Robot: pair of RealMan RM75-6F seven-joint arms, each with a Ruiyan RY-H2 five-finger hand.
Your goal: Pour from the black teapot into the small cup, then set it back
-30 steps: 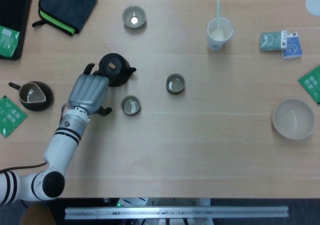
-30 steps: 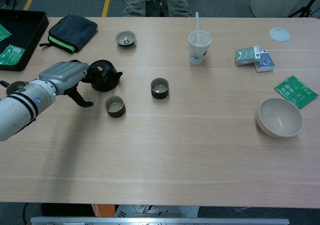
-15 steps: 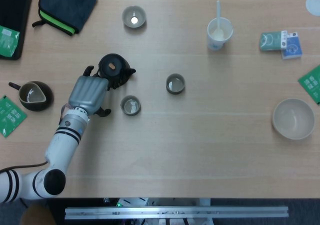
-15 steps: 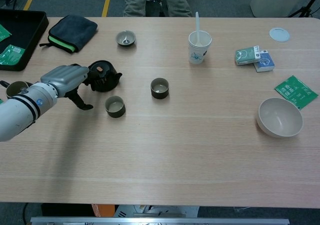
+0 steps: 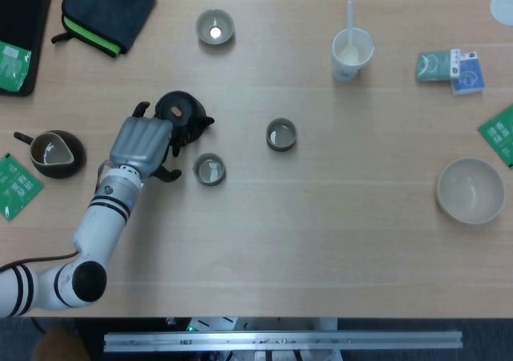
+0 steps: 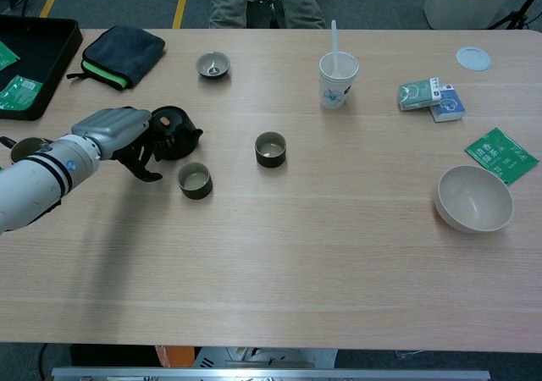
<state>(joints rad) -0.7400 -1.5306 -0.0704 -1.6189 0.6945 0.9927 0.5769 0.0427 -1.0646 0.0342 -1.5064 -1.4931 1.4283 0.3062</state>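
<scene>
Black teapot (image 5: 180, 114) being gripped by left hand (image 5: 143, 143), fingers closing round its handle side; pot upright, still on the bench (image 5: 321, 217). Small cup (image 5: 209, 169) stands on bench at 5 o'clock from teapot, near, not touching. Right hand out of frame.

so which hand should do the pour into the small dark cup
Left. The left hand is already closing on the black lidded teapot, right beside the small dark cup. The right hand appears in neither view.
</scene>
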